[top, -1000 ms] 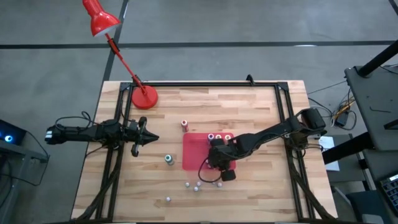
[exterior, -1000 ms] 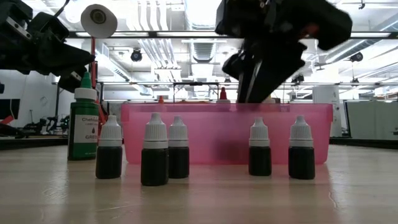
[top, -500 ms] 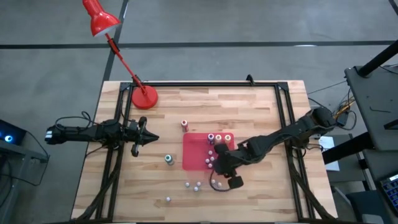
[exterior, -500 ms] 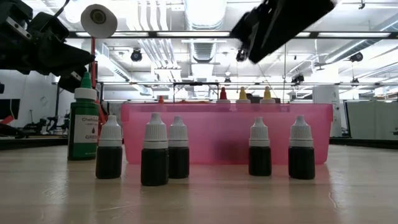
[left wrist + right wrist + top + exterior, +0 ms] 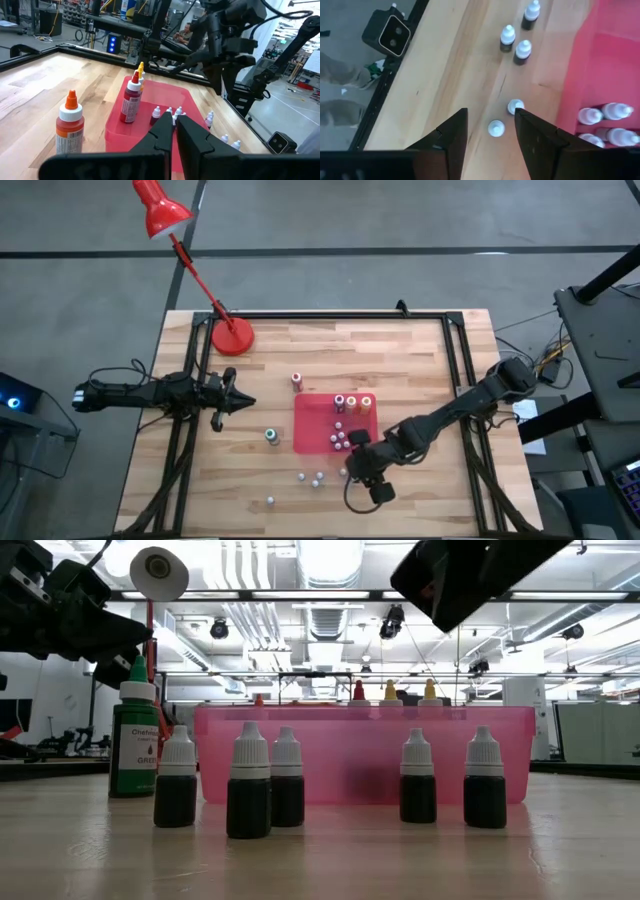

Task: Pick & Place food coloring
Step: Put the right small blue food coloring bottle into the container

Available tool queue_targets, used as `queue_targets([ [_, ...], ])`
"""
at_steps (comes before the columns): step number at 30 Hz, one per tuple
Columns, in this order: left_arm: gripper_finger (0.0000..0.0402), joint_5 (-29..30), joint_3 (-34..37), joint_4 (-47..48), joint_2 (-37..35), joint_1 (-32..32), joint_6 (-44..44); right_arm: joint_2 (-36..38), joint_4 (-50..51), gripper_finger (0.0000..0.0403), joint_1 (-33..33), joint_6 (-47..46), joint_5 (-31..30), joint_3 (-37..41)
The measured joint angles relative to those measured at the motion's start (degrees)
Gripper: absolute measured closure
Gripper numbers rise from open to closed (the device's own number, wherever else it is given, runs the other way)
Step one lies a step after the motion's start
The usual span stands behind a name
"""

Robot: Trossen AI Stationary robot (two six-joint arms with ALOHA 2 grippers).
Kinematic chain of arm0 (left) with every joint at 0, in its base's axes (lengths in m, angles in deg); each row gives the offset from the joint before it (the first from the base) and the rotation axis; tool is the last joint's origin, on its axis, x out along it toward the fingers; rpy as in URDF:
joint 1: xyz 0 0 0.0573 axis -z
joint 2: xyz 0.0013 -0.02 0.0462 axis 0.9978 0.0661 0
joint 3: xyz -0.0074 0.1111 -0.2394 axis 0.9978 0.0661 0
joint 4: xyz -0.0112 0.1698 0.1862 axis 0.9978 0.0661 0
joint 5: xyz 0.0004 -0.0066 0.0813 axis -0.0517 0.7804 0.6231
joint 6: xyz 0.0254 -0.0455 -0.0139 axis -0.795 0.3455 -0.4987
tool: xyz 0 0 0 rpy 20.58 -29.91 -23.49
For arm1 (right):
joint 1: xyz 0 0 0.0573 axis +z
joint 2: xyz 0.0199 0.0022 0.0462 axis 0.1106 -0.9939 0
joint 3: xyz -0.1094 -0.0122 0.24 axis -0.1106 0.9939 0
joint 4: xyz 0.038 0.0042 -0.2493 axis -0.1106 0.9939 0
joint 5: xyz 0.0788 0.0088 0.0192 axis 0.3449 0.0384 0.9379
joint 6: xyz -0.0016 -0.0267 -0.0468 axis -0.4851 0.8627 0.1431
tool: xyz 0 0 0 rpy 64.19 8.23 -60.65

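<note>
Where the food coloring stands: several small bottles (image 5: 590, 116) are already inside the red tray (image 5: 310, 425), alongside three taller ones (image 5: 352, 402); five more small bottles (image 5: 250, 787) stand upright on the table (image 5: 420, 350) just beside the tray's near wall.
Nearest candidates: two white-capped bottles (image 5: 496, 128) on the wood close to the tray edge, seen from the right wrist between the open fingers and below them.
Farther candidates: three bottles (image 5: 523, 50) grouped a little further along the table.
Other bottles: a green one (image 5: 271, 436) and an orange one (image 5: 296, 380) stand on the table outside the tray, on its left-arm side.
Right end effector (image 5: 491, 114): jaws apart and empty — held above the table, over the pair of loose bottles.
Left end effector (image 5: 235, 402): fingers pressed together, holding nothing, waiting at the left side of the table.
Step in hand: judged as the gap between one placement and the next pick — part of the set is in the tray, part is not.
Next move calls for: choosing one cap of the pair, centring the jaws on it alone, descending straight and closing gently.
Risk: the two bottles stand near each other, so a finger could tip the neighbour.
</note>
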State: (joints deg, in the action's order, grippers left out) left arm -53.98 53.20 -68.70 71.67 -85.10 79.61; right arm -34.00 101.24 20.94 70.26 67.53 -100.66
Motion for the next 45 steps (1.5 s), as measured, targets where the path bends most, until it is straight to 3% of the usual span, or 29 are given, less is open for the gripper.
queue_targets([
  [16, 0.0402, 0.02, -0.01, 0.00, 0.00, 0.00, 0.00, -6.94, 1.18, 0.0207, 0.70, -4.77, -0.09, -0.90],
  [45, 0.0402, 0.02, 0.00, 0.00, 0.00, 0.01, -0.01, -11.72, -1.63, 0.0209, 0.70, -7.22, -3.10, -0.81],
])
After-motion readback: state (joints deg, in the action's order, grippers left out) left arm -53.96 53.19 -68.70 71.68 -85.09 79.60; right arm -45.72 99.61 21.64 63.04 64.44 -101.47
